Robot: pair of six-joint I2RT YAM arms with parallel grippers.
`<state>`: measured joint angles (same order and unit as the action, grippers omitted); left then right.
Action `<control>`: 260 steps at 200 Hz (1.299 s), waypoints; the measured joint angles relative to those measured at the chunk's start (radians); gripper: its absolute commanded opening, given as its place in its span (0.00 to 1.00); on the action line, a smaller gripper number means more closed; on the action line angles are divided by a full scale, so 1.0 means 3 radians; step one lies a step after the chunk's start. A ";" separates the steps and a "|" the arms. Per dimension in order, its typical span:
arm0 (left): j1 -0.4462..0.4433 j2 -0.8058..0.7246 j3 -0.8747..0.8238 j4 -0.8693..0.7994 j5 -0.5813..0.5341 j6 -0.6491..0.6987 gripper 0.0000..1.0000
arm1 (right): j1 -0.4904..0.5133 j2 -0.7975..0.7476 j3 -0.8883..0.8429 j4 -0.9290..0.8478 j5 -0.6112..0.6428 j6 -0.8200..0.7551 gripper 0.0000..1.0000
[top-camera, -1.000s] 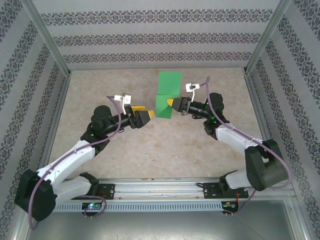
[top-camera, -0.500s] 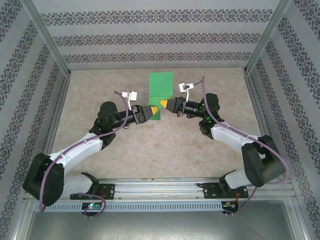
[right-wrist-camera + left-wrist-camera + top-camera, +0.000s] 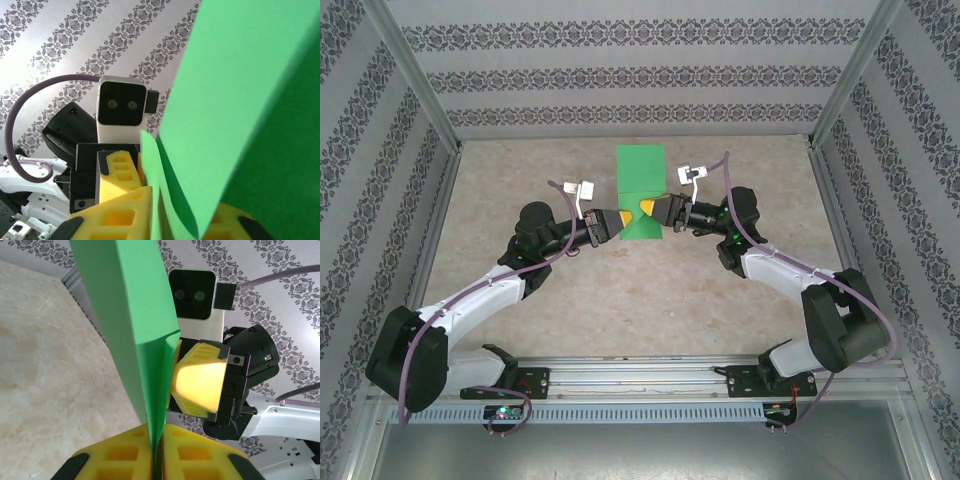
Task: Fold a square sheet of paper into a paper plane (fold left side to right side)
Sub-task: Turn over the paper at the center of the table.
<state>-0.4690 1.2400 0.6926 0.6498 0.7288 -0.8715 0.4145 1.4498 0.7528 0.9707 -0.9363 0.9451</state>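
Note:
The square sheet of paper (image 3: 640,166) is bright green, folded over and held above the table between both arms. My left gripper (image 3: 623,220) is shut on the sheet's lower left edge. In the left wrist view its yellow fingers (image 3: 125,452) pinch the doubled paper (image 3: 135,315) tightly. My right gripper (image 3: 646,208) meets the sheet from the right. In the right wrist view the right gripper (image 3: 186,200) stands slightly open. The layers of the paper (image 3: 235,100) spread loosely between its fingers (image 3: 125,215).
The beige table (image 3: 620,300) lies under the arms. Patterned walls and a metal frame (image 3: 430,110) enclose it on three sides. The two wrists almost touch at the paper, with the right gripper's finger (image 3: 200,385) over the sheet.
My left gripper moved right to the paper and shut on its edge. The right arm carried the sheet slightly left, and its jaws have parted a little.

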 measured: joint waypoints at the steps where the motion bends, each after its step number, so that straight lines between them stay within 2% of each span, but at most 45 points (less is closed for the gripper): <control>1: 0.0000 0.0000 0.0001 -0.0003 0.0001 0.0001 0.09 | 0.0000 0.0000 0.0000 -0.0001 0.0000 -0.0004 0.24; 34: 0.0000 -0.0028 0.0013 -0.0168 -0.0027 0.0075 0.00 | -0.0089 -0.0041 -0.0039 -0.0142 0.0004 -0.0034 0.42; 59: 0.0000 -0.0107 0.0086 -0.0529 -0.0076 0.0221 0.00 | -0.0230 -0.0189 -0.0160 -0.0389 0.0043 -0.0139 0.56; 85: -0.0001 -0.0237 0.0289 -0.1188 -0.0220 0.0504 0.00 | -0.0328 -0.0417 -0.0191 -0.0933 0.0200 -0.0418 0.68; 111: -0.0034 -0.0318 0.0623 -0.2075 -0.0570 0.0893 0.00 | -0.0371 -0.0693 -0.0192 -0.1603 0.0507 -0.0796 0.76; 138: -0.0158 -0.0323 0.0961 -0.3000 -0.1151 0.1219 0.00 | -0.0394 -0.0917 -0.0188 -0.2349 0.0998 -0.1179 0.89; 153: -0.0275 -0.0314 0.1129 -0.3517 -0.1611 0.1316 0.00 | -0.0394 -0.0999 -0.0183 -0.2754 0.1345 -0.1342 0.98; 183: -0.0651 -0.0128 0.1521 -0.4410 -0.2621 0.1362 0.00 | -0.0395 -0.1120 -0.0182 -0.3368 0.2023 -0.1573 0.98; 215: -0.1197 0.0361 0.1985 -0.5201 -0.3610 0.1249 0.00 | -0.0437 -0.1146 -0.0182 -0.3810 0.2631 -0.1620 0.98; 238: -0.1480 0.0769 0.2220 -0.5706 -0.4101 0.0951 0.00 | -0.0460 -0.1127 -0.0182 -0.4047 0.2997 -0.1593 0.98; 260: -0.1634 0.1127 0.2324 -0.6114 -0.4373 0.0571 0.00 | -0.0491 -0.1048 -0.0183 -0.4191 0.3253 -0.1500 0.98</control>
<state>-0.9592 1.5780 1.3899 -1.1843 -0.5831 -0.7002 0.2672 1.1355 0.6979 -0.2867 0.0395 0.4950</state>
